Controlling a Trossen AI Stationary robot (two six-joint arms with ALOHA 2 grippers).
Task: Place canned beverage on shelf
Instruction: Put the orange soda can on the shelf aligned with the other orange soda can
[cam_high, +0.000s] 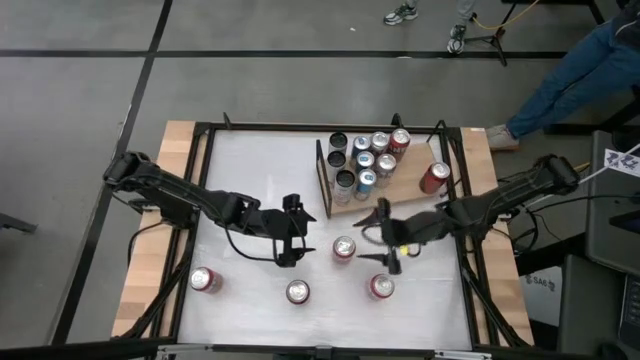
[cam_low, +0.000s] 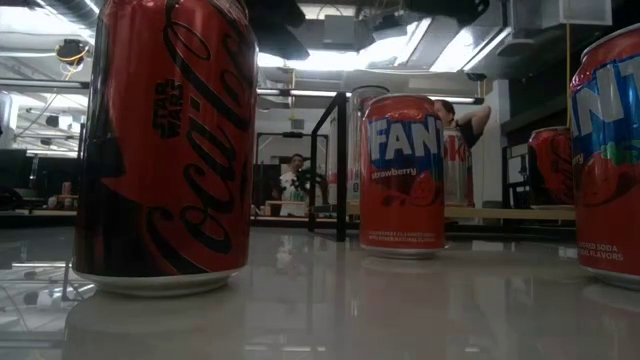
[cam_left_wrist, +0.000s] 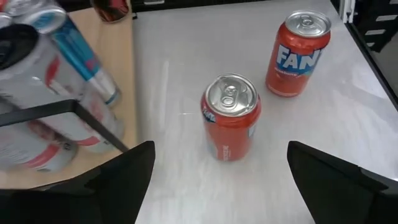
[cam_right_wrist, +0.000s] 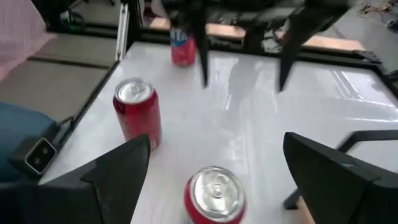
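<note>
Red can (cam_high: 343, 248) upright mid-table; wooden shelf (cam_high: 408, 172) holds several cans.

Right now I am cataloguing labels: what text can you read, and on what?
"STAR WARS" and a Coca-Cola script: dark red can, low view.
"FAN", "strawberry": orange-red can.
"NT", "SODA", "FLAVORS": can at the edge.
"FAN": far can, left wrist view.
Shelf cans: too small.
</note>
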